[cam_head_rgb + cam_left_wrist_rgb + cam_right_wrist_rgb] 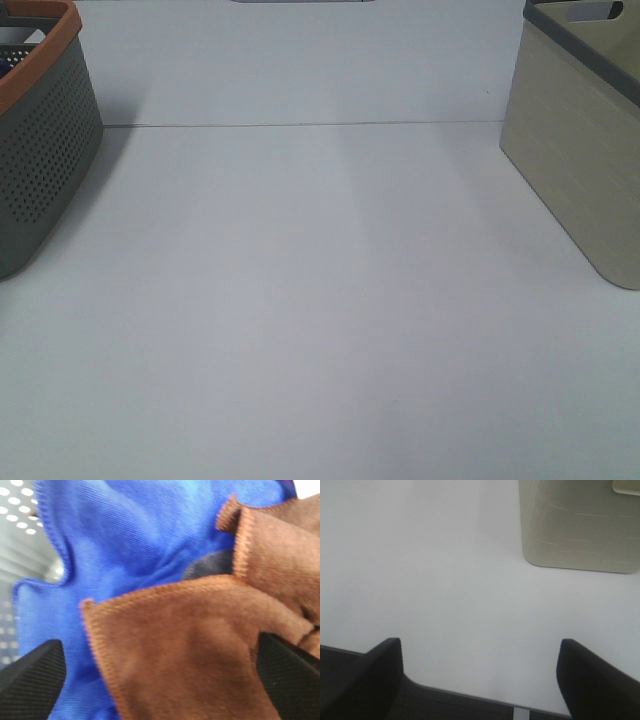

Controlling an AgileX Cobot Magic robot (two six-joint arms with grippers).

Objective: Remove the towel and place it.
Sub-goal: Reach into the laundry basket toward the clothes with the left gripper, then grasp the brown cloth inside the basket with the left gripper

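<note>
The towel (200,645), a reddish-brown soft cloth with a stitched hem, fills the left wrist view in rumpled folds. It lies on top of a blue cloth (140,535). My left gripper (160,670) hovers close over the towel, open, with one black finger at each side of the brown fabric and neither pressing it. In its own view my right gripper (480,655) is open over bare white table, holding nothing. The high view shows neither gripper and no towel.
A grey perforated basket with an orange rim (45,150) stands at the left edge; its holed wall (20,510) shows beside the cloths. A beige basket with a grey rim (585,150) (575,525) stands at the right. White table (320,300) lies between them.
</note>
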